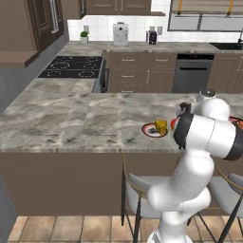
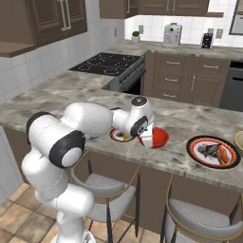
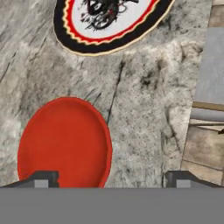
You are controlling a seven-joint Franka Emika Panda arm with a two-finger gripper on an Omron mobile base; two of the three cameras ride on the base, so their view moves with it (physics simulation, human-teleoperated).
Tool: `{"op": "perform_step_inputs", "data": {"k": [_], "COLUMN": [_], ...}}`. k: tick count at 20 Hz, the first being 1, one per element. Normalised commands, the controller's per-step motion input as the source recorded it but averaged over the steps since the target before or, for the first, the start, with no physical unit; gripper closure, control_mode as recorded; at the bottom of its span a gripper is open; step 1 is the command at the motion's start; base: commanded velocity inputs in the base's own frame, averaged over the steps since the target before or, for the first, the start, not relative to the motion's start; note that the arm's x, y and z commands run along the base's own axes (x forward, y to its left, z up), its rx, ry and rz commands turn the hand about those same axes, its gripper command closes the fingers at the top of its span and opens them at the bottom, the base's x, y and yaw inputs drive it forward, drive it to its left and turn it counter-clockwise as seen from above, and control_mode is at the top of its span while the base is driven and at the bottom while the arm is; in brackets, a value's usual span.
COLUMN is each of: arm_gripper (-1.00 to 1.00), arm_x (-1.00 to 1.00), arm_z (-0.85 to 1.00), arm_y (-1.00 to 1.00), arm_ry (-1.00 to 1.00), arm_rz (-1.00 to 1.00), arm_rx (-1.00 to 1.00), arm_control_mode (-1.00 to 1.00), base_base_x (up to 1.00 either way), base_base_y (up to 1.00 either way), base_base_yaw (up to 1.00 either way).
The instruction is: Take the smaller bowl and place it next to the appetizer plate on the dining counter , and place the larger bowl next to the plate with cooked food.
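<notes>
Red and shiny, the small bowl (image 2: 155,137) sits on the stone counter (image 2: 57,95), just beside the appetizer plate (image 2: 118,135). That is its spot, because the job says the small bowl goes next to that plate. You can see the yellow wedge (image 1: 161,126) on the appetizer plate from the left base view.

Your gripper (image 3: 111,179) is spread wide, and it holds nothing. In the hand view the red bowl lies flat on the stone, with one tip at its near edge and the other tip well off to the side. So I think you have let the bowl go, and it rests by itself.

On the far side of the red bowl from the appetizer plate is the food plate (image 2: 213,152), with cooked food on it. The big bowl belongs beside that one. A bit of a yellow rim (image 2: 238,141) peeks in at the picture's edge past the food plate. I cannot tell if that is the big bowl.

You should lift your hand straight up, so that you do not bump the red bowl.
</notes>
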Motion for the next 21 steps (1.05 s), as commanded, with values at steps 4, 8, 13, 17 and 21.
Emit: {"op": "perform_step_inputs", "data": {"k": [4, 8, 13, 17, 21], "arm_gripper": [-1.00, -1.00, -1.00, -1.00, -1.00], "arm_x": [-0.92, -0.75, -0.48, -0.39, -0.29], "arm_z": [0.50, 0.62, 0.75, 0.79, 0.64], "arm_y": [0.69, 0.63, 0.53, 0.48, 0.52], "arm_ry": [0.00, -0.02, -0.02, 0.00, 0.00], "arm_rz": [0.06, 0.03, 0.01, 0.01, 0.01], "arm_rx": [-0.03, -0.04, -0.01, 0.00, 0.00], "arm_control_mode": [-1.00, -1.00, -1.00, -1.00, -1.00], "base_base_x": [0.00, 0.00, 0.00, 0.00, 0.00], "base_base_y": [0.00, 0.00, 0.00, 0.00, 0.00], "base_base_yaw": [0.00, 0.00, 0.00, 0.00, 0.00]}}
